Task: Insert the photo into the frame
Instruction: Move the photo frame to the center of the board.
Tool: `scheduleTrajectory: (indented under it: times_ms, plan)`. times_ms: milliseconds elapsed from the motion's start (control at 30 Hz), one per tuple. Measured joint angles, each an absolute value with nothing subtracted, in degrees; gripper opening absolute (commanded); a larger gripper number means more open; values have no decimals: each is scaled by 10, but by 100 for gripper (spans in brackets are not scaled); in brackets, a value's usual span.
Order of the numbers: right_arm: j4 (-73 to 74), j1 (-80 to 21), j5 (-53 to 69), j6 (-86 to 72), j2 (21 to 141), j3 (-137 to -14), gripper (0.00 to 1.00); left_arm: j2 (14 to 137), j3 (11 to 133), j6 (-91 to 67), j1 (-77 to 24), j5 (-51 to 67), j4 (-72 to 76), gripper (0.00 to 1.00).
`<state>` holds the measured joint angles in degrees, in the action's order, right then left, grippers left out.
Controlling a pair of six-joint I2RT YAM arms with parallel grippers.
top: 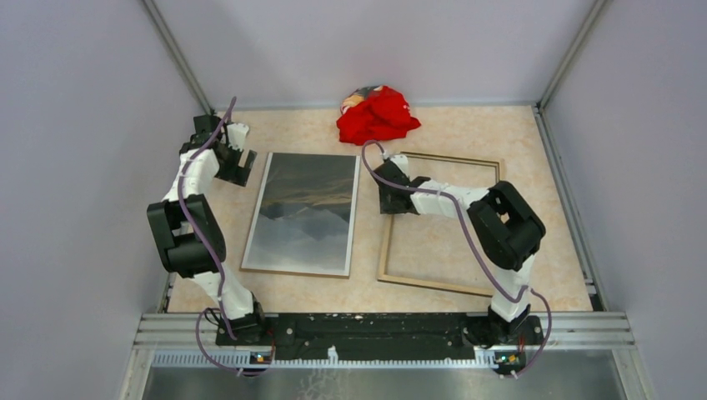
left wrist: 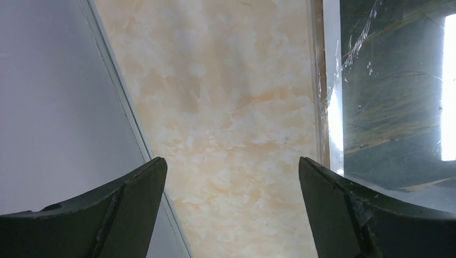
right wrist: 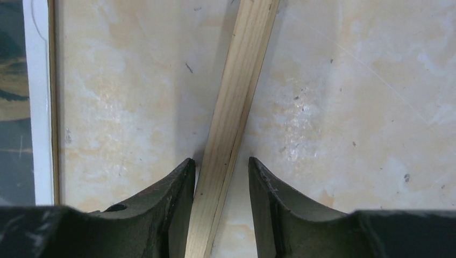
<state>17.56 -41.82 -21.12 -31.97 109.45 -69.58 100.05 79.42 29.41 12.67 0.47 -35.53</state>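
Note:
The photo (top: 307,212), a dark mountain landscape with white margins, lies flat at the table's centre-left; its edge also shows in the wrist views (left wrist: 387,97) (right wrist: 13,107). The frame (top: 433,284) lies to its right, pale wood side up. My right gripper (top: 392,196) is low over the frame's left rail (right wrist: 242,80). Its fingers straddle that rail (right wrist: 220,164): the left finger is against the wood and a gap remains at the right finger. My left gripper (top: 236,167) hovers wide open just off the photo's far left corner, with only bare table between its fingers (left wrist: 231,166).
A crumpled red cloth (top: 377,115) lies at the back, between photo and frame. A thin brown sheet edge (right wrist: 52,107) peeks out under the photo. Grey walls close in the table on three sides, and the left wall (left wrist: 54,107) is near my left gripper.

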Motion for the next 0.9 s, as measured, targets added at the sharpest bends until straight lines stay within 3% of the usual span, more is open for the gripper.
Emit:
scheduleTrajectory:
  times_ms: [300,900]
  plan:
    - [159,-415,-160,-222,1083,-679,38,1001,794,298,127,3,-355,98]
    - [182,-414,-128,-190,1099,-710,36,1001,794,297,127,24,-347,99]
